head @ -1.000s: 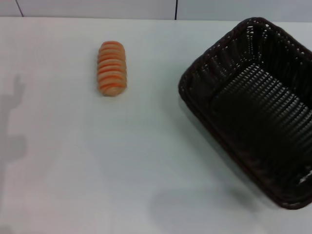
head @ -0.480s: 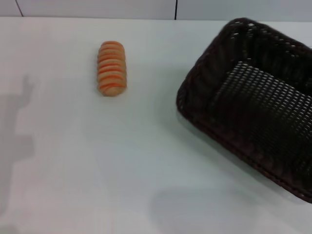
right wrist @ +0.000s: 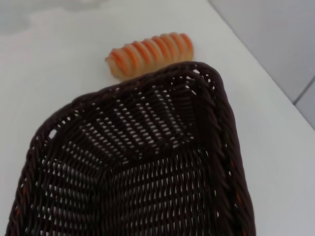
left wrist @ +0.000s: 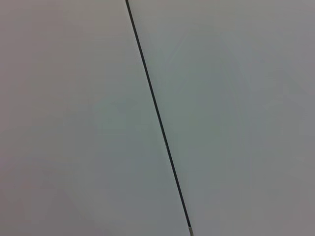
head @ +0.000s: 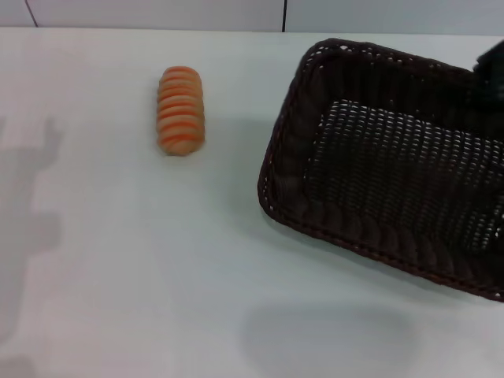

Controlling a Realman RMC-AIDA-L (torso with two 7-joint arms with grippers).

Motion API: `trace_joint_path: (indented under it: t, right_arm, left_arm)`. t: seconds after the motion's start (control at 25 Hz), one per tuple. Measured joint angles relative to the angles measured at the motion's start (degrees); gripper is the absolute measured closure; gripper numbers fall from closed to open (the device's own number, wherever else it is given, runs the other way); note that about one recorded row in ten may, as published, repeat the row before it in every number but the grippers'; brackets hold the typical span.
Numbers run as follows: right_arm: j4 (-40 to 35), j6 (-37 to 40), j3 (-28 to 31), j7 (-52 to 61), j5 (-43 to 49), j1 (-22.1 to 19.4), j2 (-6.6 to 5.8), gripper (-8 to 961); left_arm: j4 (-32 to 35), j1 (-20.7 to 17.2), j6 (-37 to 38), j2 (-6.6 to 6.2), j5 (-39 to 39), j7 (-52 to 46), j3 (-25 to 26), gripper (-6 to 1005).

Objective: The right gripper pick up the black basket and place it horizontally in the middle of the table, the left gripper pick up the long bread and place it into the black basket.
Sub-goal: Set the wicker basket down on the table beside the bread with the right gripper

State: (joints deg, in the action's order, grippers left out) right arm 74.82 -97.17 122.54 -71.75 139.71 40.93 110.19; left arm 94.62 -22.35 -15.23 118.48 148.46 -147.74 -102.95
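The black basket [head: 285,167] is on the right of the white table [head: 142,268] in the head view, its long side nearly horizontal and its left end near the table's middle. My right gripper [head: 491,64] shows only as a dark tip at the basket's far right rim and holds the basket. From the right wrist I look into the woven basket [right wrist: 222,115], which has nothing in it. The long bread [head: 181,110], orange with pale stripes, lies apart to the basket's left, and shows as the long bread [right wrist: 150,53] beyond the rim. My left gripper is out of view.
An arm's shadow [head: 27,205] falls along the table's left edge. The left wrist view holds only a pale surface crossed by a thin dark seam [left wrist: 157,118]. A pale wall with a dark seam [head: 283,14] runs behind the table.
The basket has swung from a diagonal lie toward horizontal and shifted left, toward the table's middle. The dark gripper tip has come into view at the right. The bread has not moved.
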Motion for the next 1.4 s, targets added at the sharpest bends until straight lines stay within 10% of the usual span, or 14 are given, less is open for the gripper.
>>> trace_joint_path:
  t: [0.68, 1.4]
  right_arm:
    - [-19.3, 15.8, -9.7, -5.7, 5.0, 14.2, 1.29, 766]
    - [-24.1, 19.6, -14.8, -6.4, 0.4, 16.5, 4.87, 766]
  left_arm:
    - [-7.3, 4.6, -2.2, 0.0, -0.1, -0.5, 0.0, 173]
    - [-9.9, 6.2, -2.7, -0.36, -0.2, -0.9, 0.5, 173]
